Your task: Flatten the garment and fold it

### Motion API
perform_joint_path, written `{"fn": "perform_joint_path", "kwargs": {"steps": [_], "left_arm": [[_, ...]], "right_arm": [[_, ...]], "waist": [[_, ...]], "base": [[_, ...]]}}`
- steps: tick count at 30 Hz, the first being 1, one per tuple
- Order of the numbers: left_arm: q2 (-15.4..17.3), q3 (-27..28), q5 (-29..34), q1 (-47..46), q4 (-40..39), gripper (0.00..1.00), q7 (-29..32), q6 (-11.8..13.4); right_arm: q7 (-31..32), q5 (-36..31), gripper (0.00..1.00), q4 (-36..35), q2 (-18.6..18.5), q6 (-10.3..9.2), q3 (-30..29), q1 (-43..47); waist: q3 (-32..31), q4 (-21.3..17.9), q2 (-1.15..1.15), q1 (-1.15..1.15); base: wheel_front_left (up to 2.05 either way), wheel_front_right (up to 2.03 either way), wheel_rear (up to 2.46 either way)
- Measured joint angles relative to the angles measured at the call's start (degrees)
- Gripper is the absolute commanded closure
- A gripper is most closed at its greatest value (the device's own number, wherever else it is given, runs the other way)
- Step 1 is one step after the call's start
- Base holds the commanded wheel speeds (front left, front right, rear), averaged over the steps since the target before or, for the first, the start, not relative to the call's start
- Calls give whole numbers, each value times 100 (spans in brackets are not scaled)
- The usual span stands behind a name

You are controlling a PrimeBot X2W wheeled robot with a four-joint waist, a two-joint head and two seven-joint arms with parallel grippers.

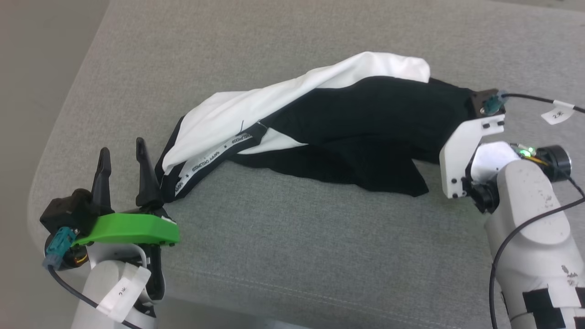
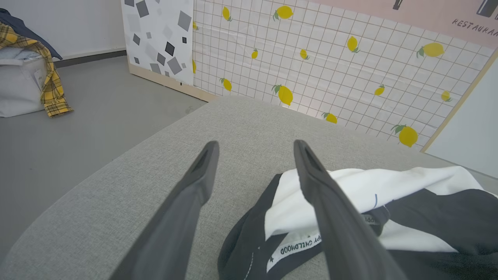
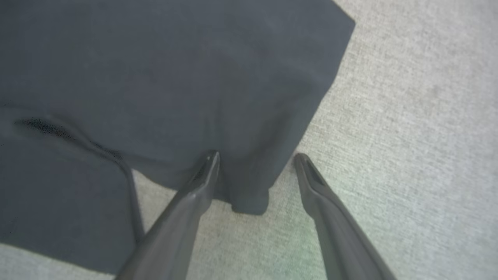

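**Desk:** Where are you in the job?

**Me:** Flattening, and early in it, I'd say. The garment [image 1: 347, 119] lies in a bunched, half-rolled heap across the middle of the grey cushion [image 1: 292, 237]. White body is uppermost on the far side, and black cloth [image 3: 194, 77] is spilling toward the near right. No fold is possible yet.

**Desk:** And the jaws?

**Me:** My left gripper [image 1: 122, 146] sits at the near left, just beside the end with the printed neck band [image 1: 215, 157]. Its jaws stand wide with nothing pinched. My right gripper [image 3: 256, 155] is at the right end. Its jaws are wide too, with a corner of the black cloth lying loose between the fingers.

**Desk:** So what does the next move want?

**Me:** As I judge it, two firm pinches: one on the neck end and one on that black corner. Then I draw them apart so the roll opens out flat. The layers are heaped, so I risk pinching more than one thickness and dragging the whole bundle.

**Desk:** Any bins or baskets?

**Me:** I see none on the cushion. Away on the floor [image 2: 97, 128] there's a white bundle [image 2: 19, 89] with a yellow plaid cloth [image 2: 48, 74] draped over it. I cannot tell whether it is a bag or what it holds.
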Motion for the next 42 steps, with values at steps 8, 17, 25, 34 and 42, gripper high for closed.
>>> {"fn": "perform_joint_path", "kwargs": {"steps": [8,17,25,34,42], "left_arm": [[-78,76,97,-77,1,0,-1,-88],[-91,132,209,-42,158,0,-1,-149],[-83,89,201,90,211,0,51,-165],[-85,33,137,161,253,0,181,-170],[-103,-147,-58,332,318,0,560,-194]], "right_arm": [[-456,325,100,345,-22,0,168,-298],[-1024,1534,100,-876,-846,3,-113,-240],[-344,1483,100,-2167,-1568,2,-2325,1503],[-35,1211,0,-1804,-769,0,-3160,2704],[-1150,1763,0,-2954,-375,0,-3134,2535]], "waist": [[118,-1,0,0],[-264,-267,0,0],[-611,-587,0,0],[-784,-706,0,0],[-984,-705,0,0]], "base": [[0,0,0],[0,0,0],[0,0,0],[0,0,0],[0,0,0]]}}
